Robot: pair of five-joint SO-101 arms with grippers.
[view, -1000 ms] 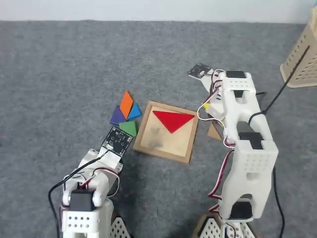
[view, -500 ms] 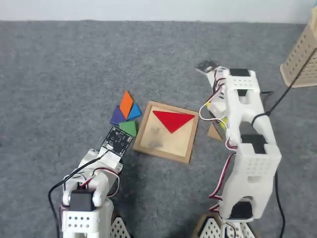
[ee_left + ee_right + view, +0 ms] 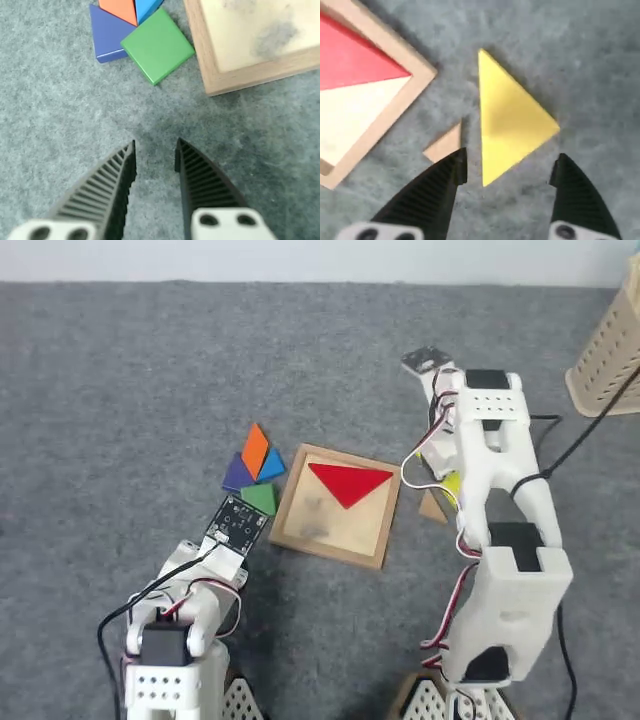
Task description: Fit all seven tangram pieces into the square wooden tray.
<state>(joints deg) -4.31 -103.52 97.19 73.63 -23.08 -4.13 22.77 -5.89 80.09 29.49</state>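
Our right gripper (image 3: 511, 161) — spread wide, empty — hangs over the yellow triangle (image 3: 512, 125) just off the tray's (image 3: 385, 45) right edge; its long side runs parallel to our fingers (image 3: 435, 190)

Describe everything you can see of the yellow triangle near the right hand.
The yellow triangle is a flat, matte, plain-coloured piece lying on the grey carpet, outside the wooden tray and apart from its corner. A small tan piece lies beside one edge, not touching. The open right hand hangs over one tip.
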